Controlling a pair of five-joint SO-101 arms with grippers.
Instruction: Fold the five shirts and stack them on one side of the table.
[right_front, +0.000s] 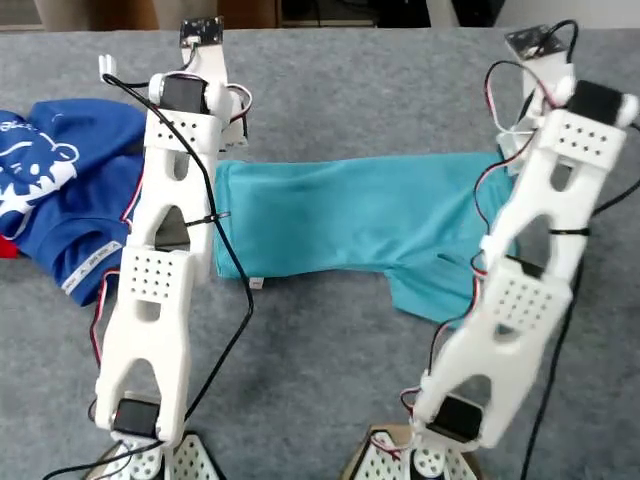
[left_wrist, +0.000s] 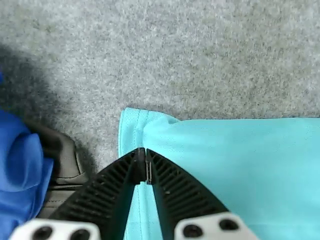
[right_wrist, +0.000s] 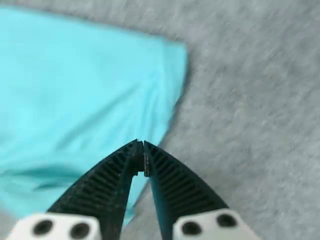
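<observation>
Across the middle of the table (right_front: 340, 90) the teal shirt (right_front: 350, 225) lies stretched between my arms, the blue shirt (right_front: 70, 190) heaped at its left end; my left gripper (left_wrist: 142, 167) is clenched at that hem, my right gripper (right_wrist: 141, 159) clenched at the opposite edge, no cloth pinched in either. I judge no fold of this shirt is in hand; next, both edges must lift and cross together.

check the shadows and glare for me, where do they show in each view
Left wrist view: a dark shadow lies on the grey table next to the blue shirt. Right wrist view: a thin shadow runs on the table along the teal shirt's edge. High view: the light is soft and even, with no glare.
</observation>
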